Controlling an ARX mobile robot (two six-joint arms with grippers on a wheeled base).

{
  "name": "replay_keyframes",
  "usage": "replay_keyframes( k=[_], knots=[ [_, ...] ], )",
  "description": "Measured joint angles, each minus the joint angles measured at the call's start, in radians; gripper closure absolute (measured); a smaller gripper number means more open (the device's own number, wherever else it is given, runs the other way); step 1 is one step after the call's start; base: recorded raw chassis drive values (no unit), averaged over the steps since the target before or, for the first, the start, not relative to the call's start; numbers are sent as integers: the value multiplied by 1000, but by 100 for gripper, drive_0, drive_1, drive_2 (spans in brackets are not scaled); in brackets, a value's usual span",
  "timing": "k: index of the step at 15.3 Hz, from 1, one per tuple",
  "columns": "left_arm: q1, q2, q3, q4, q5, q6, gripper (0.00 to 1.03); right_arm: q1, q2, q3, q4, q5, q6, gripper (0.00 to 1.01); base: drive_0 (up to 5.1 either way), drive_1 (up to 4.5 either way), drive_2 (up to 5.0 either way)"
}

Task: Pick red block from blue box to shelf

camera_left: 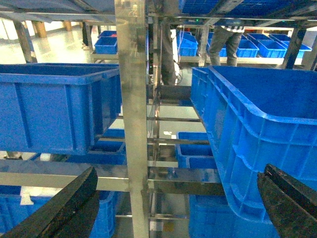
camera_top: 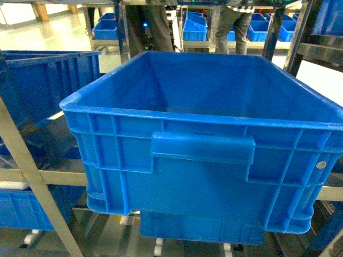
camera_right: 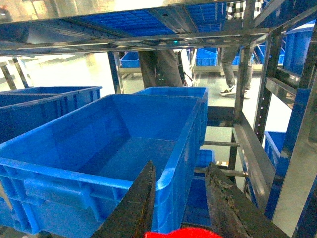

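Note:
The red block point(camera_right: 181, 233) shows only as a red sliver at the bottom edge of the right wrist view, between the bases of the two dark fingers. My right gripper point(camera_right: 181, 165) is shut on it, its tips standing over the right rim of a blue ribbed crate point(camera_right: 124, 148) inside the steel shelf point(camera_right: 252, 148). My left gripper point(camera_left: 179, 168) is wide open and empty, facing a shelf upright point(camera_left: 133, 99). No blue box other than the crates is in view. Neither gripper shows in the head view.
The ribbed crate with a handle point(camera_top: 203, 134) fills the head view on a shelf tier point(camera_top: 21, 155). A second crate point(camera_left: 54, 104) sits left of the upright. Lower tiers hold more crates point(camera_left: 195, 148). People's legs point(camera_right: 230, 54) stand behind the rack.

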Motion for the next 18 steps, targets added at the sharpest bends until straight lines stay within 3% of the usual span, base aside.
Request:
replay_keyframes(
  k=[18],
  knots=[
    [0,0,0,0,0,0,5,0,0,0,0,0,0,75,0,0,0]
  ],
)
